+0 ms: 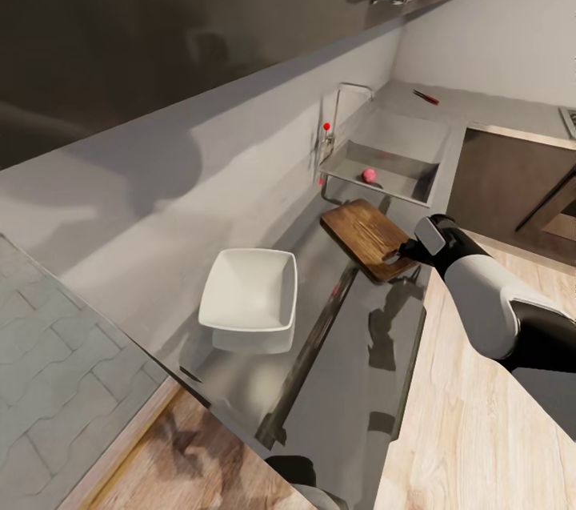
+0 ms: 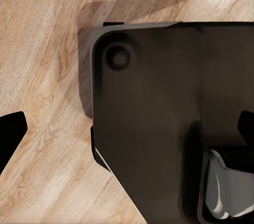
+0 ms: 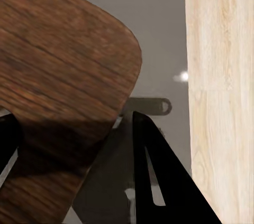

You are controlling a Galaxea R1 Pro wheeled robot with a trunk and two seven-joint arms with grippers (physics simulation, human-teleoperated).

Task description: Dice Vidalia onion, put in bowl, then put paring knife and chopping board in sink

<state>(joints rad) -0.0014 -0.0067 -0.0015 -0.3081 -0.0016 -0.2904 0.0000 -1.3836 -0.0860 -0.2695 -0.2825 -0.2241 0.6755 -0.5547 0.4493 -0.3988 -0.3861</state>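
Dark brown, grained chopping board [image 1: 370,238]; glossy white bowl [image 1: 250,291]; grey, reflective desk [image 1: 352,366]; grey steel sink [image 1: 400,143] holding a pink-red onion [image 1: 369,174]; red tap knob [image 1: 326,126]; pale wood-grain floor [image 1: 472,430]; black right pincer [image 1: 400,255] on a white and black arm
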